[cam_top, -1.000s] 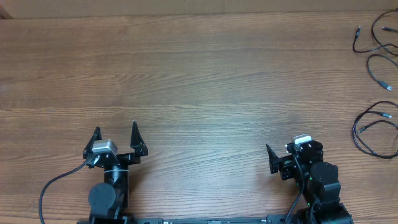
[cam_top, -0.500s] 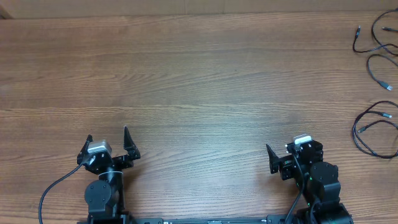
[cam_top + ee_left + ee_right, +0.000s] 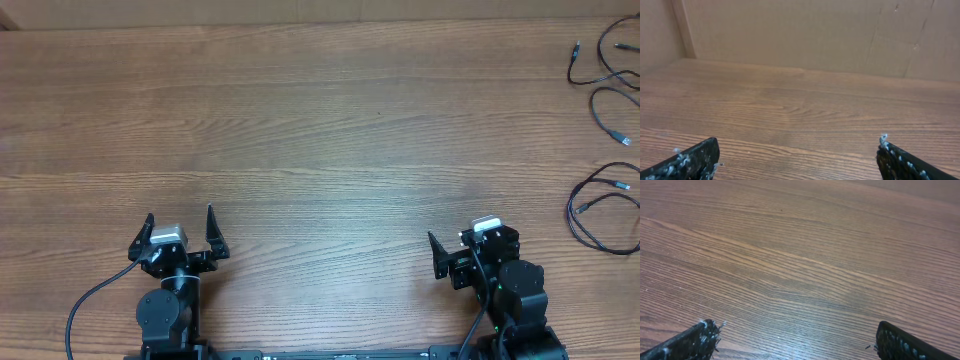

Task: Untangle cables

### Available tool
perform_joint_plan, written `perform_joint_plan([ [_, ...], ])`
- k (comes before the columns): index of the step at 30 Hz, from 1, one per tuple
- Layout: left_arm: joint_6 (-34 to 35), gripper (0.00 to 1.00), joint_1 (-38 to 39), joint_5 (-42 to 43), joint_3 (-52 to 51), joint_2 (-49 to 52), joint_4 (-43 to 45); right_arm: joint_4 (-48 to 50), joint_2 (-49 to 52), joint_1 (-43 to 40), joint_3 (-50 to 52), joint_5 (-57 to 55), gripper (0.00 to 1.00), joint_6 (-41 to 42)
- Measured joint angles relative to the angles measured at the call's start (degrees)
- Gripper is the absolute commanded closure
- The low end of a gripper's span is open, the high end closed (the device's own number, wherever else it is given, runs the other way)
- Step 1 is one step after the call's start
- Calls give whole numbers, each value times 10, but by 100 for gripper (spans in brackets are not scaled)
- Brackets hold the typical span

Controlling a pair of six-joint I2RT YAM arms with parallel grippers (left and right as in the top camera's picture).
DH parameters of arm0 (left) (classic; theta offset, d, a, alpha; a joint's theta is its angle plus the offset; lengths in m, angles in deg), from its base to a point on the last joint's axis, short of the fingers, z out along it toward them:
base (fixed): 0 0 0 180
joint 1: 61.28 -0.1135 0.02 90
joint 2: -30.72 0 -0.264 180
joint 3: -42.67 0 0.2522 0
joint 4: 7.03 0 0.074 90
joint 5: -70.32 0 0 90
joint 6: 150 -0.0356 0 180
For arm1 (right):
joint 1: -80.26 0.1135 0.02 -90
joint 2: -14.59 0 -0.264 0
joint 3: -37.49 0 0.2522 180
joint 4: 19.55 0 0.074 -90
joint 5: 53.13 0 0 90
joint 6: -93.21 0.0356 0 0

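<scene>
The cables [image 3: 570,212] lie in loose black loops along the desk's [image 3: 320,120] far right edge, some running out of the overhead view, well apart from both arms. The left pincer [image 3: 180,213] sits near the front edge with its jaws spread wide, holding nothing. The right pincer [image 3: 795,326] does the same. A broad stretch of wood grain runs from them to the brown wall [image 3: 790,30] at the back edge.
</scene>
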Motion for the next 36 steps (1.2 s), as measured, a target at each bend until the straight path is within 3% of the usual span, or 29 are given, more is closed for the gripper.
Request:
perform_joint_plan([
  [29,-7,0,0,0,0,0,0,-43,-2,0,0,-31,0,0],
  [36,-7,0,0,2,0,0,0,-104,-78,0,-10,-33,0,0],
])
